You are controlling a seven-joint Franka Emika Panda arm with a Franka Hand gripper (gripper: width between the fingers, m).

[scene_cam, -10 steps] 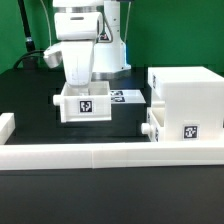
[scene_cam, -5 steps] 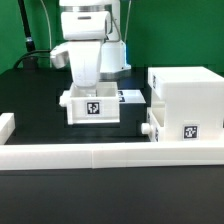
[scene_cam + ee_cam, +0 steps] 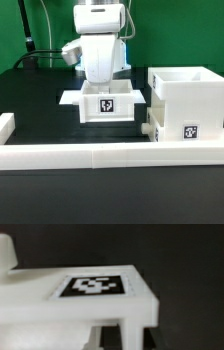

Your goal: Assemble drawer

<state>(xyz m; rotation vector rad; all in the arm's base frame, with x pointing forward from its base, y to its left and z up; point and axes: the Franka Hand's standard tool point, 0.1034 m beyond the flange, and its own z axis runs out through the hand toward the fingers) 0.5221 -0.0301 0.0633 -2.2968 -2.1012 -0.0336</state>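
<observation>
Drawer tray (image 3: 106, 105) sat mid-frame in the exterior view, directly beneath the hand (image 3: 103, 84), left of the casing (image 3: 188, 105) with 1 tray (image 3: 152, 131) seated. Wrist view: tagged tray (image 3: 80, 300) filled the lower left of the frame; whether the hand gripped it, I cannot tell.

The casing (image 3: 187, 108) looked like smooth white plastic with a faint sheen, and the tray (image 3: 107, 105) beside it showed the same plain white plastic. Printed black-and-white tags sat flat and matt on both; the tray's tag (image 3: 95, 286) was blurred close up. The tabletop (image 3: 35, 105) under the casing was matt black, and the border wall (image 3: 100, 154) before it was smooth white
</observation>
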